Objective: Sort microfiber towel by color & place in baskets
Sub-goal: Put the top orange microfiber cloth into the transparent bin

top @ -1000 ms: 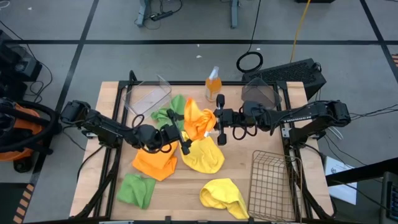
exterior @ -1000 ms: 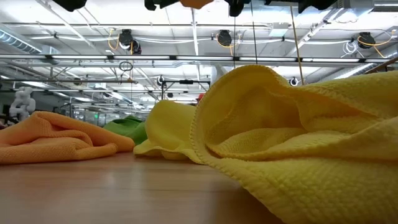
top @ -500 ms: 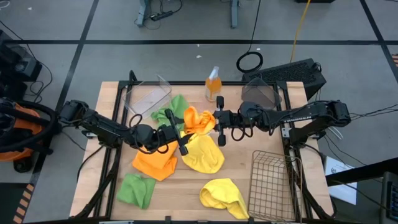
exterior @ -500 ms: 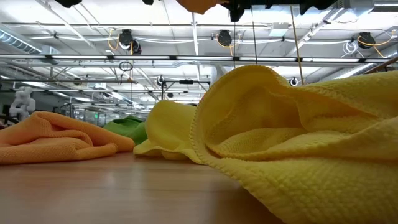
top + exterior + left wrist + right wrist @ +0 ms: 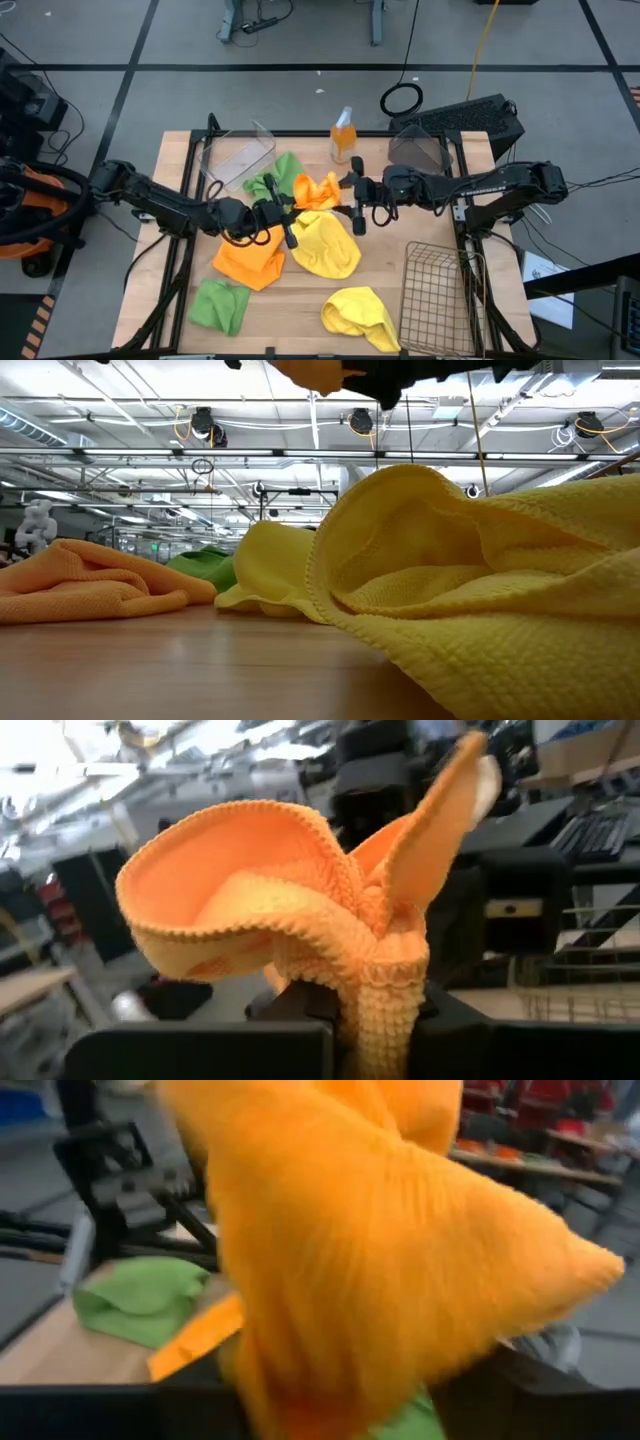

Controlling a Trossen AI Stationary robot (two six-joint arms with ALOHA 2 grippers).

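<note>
Table (image 5: 180,150): a wooden top carrying the cloths, the baskets and a bottle; both arms reach in over its middle.

Wire basket (image 5: 438,290): brown mesh, at the table's near right corner, beside the front yellow towel.

Clear basket (image 5: 238,155): at the far left of the table, just beside the far green towel.

Dark basket (image 5: 420,152): smoky plastic, at the far right, behind the right arm.

Yellow towels: one (image 5: 328,245) lies in the middle, directly under the two grippers; the other (image 5: 362,315) lies near the front edge and fills the right of the low view (image 5: 480,590).

Orange towel on the table (image 5: 250,262): flat, left of centre, touching the middle yellow towel.

Green towels: one (image 5: 222,304) at the near left corner, one (image 5: 277,175) near the clear basket.

Held orange towel (image 5: 317,190): bunched and lifted above the middle of the table, between the two grippers; in the left wrist view (image 5: 300,920) it rises out from between the fingers in a folded cup.

Left gripper (image 5: 287,212): fingers pinching the lower fold of the held orange towel.

Right gripper (image 5: 352,192): right against the same towel's other side; the cloth fills its wrist view (image 5: 360,1250), but its fingers are opening and do not grip it.

Spray bottle (image 5: 343,133): orange with a white top, upright at the far edge.
</note>
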